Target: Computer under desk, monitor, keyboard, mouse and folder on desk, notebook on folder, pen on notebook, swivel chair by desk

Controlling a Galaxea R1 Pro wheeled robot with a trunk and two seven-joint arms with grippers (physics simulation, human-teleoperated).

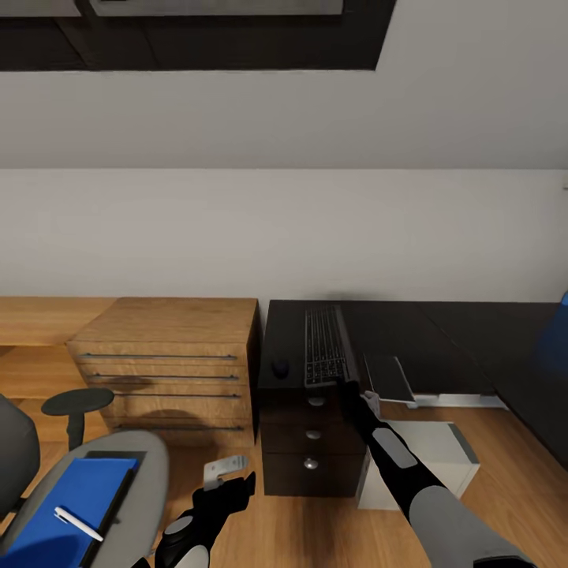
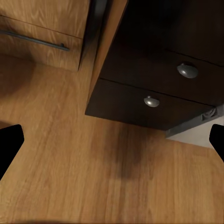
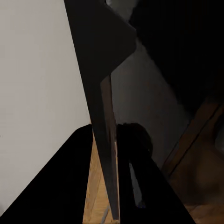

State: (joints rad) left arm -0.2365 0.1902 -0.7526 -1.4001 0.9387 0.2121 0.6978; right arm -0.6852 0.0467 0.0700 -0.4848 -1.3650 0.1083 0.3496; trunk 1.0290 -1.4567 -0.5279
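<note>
The black desk (image 1: 442, 331) stands against the wall. On it lies the small dark mouse (image 1: 280, 368), left of the keyboard, which I hold over the desk. A thin dark strip, part of the keyboard, runs along its right side. My right gripper (image 1: 353, 392) is shut on the keyboard's (image 3: 108, 154) near end. The computer (image 1: 430, 457) sits on the floor under the desk. The swivel chair (image 1: 150, 473) at lower left carries the blue folder (image 1: 75, 501) with the white pen (image 1: 77, 524) on it. A dark edge shows beside the folder; I cannot tell whether it is the notebook. My left gripper (image 1: 237, 485) hangs open and empty above the floor (image 2: 112, 144).
An oak dresser (image 1: 170, 363) with bar handles stands left of the desk. The desk's drawers with silver knobs (image 2: 187, 70) face me. A dark flat slab (image 1: 388, 377) lies right of the keyboard. A blue object (image 1: 556, 331) shows at the right edge. Oak floor (image 1: 315, 528) lies between chair and desk.
</note>
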